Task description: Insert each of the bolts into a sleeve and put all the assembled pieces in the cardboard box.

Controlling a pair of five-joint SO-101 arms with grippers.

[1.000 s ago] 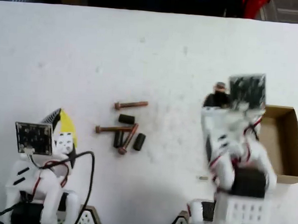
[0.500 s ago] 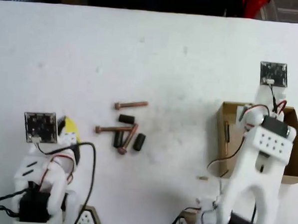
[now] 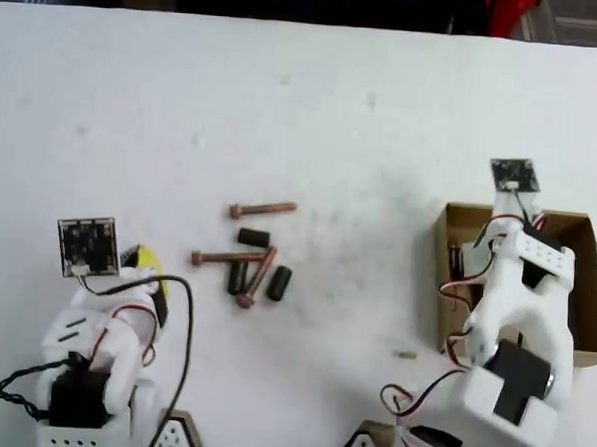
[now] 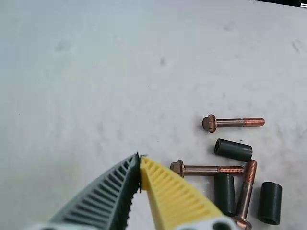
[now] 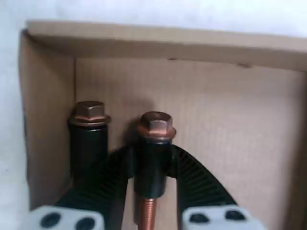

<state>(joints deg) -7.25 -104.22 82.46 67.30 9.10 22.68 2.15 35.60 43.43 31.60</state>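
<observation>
Step in hand, judged: deposit of an assembled piece into the cardboard box (image 5: 225, 120). The right end effector (image 5: 152, 166) sits inside the box, its dark fingers pinching the black sleeve of a bolt-and-sleeve assembly (image 5: 156, 143). The copper head points toward the far wall and the threaded end toward the wrist. A second assembled piece (image 5: 88, 139) lies parallel and just beside it, close to one side wall. Whether the held piece touches the box floor: cannot tell. To do the release well, lower until the sleeve rests on the cardboard, then spread the fingers only enough to free it. The bolt is loose in its sleeve, so a drop or a tilt with the head down could let it slide out. Keep off the neighbouring piece and withdraw straight up, clear of the box rim. Pose: in the high view the right arm (image 3: 520, 295) is stretched forward over the box with the wrist pitched down into it. The left arm (image 3: 102, 343) is folded back near its base. The left end effector (image 4: 139, 161) holds nothing, its grey and yellow fingers pressed together, above the counter (image 4: 96, 72) near the loose parts. Outstanding work: three bolts (image 4: 232, 122) (image 4: 206, 169) (image 4: 245, 191) and three sleeves (image 4: 233, 150) (image 4: 224, 193) (image 4: 269, 202) lie clustered on the counter, unassembled.
</observation>
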